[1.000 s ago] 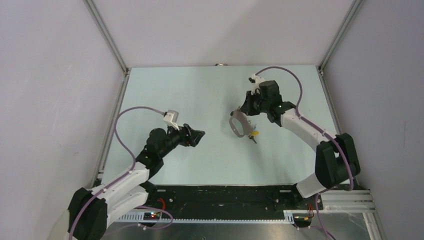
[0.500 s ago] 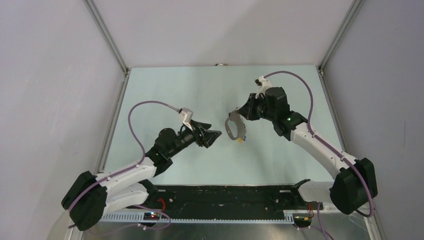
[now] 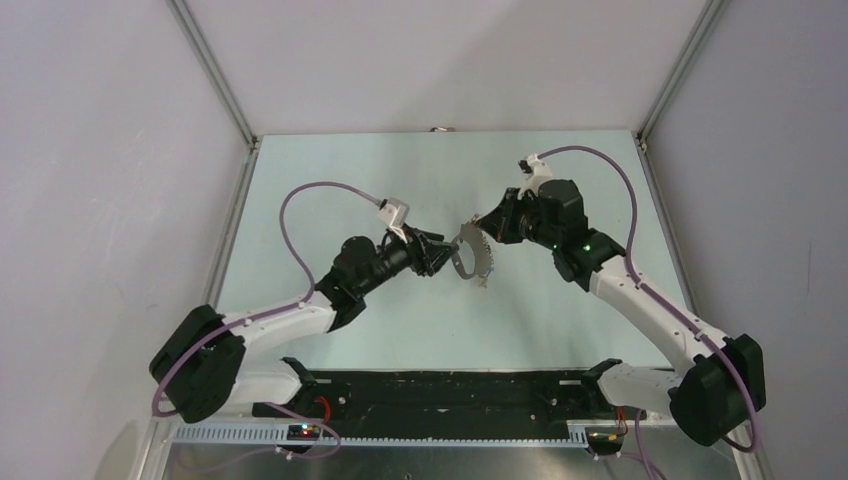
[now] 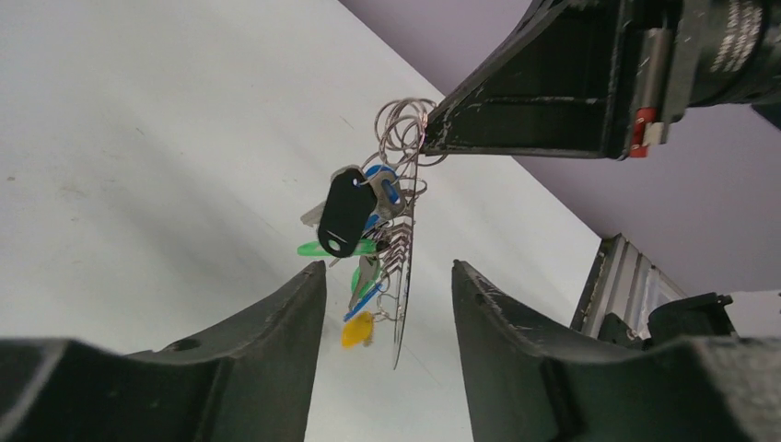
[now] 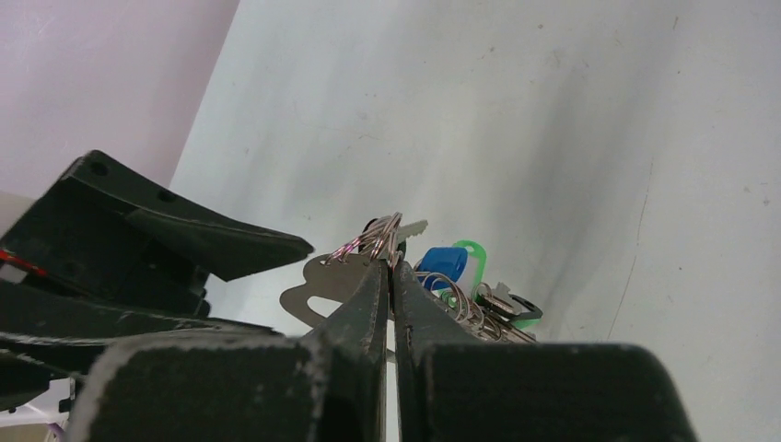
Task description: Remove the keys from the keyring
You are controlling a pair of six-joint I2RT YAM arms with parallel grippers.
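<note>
While the right pincer pinches the keyring aloft, the left pincer, spread around the keyring's bare edge, could grab the keyring too.

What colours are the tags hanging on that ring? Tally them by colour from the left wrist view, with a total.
Black tag: 1
Yellow tag: 1
Green tags: 2
Blue tags: 2
Total: 6 showing; others may be hidden.
</note>
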